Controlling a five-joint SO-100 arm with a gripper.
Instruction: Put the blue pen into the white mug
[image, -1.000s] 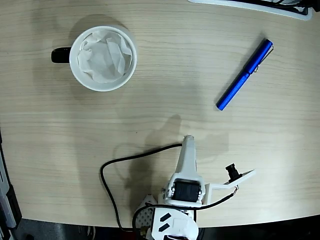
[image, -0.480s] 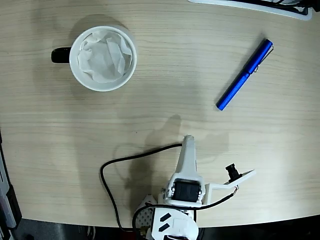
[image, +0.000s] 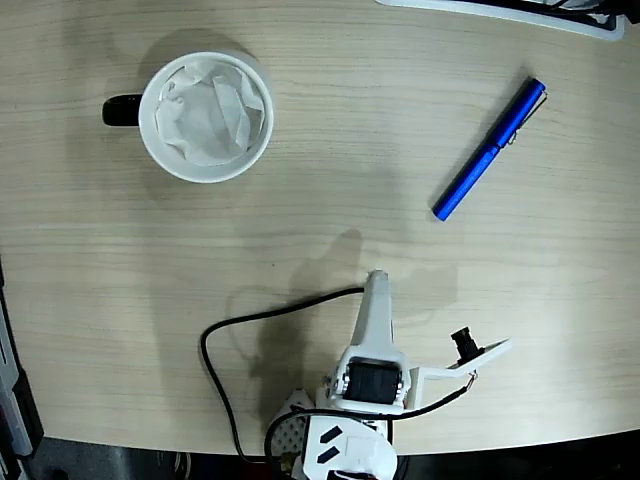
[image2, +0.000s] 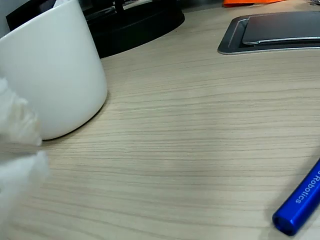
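white two-finger gripper (image: 377, 290) rests low over the pale wooden table (image: 300, 230) near its bottom edge in the fixed view, holding nothing; whether its fingers are parted, i cannot tell. slim glossy blue pen (image: 490, 149) lies diagonally at upper right, well apart from the round white ceramic mug (image: 206, 116), paper-lined, black-handled, upper left.

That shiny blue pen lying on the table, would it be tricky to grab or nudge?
Probably. The blue pen looks round and lies flat on smooth wood, so a nudge may roll it. Its glossy barrel looks slippery. It seems straight and rigid, so it should not bend.
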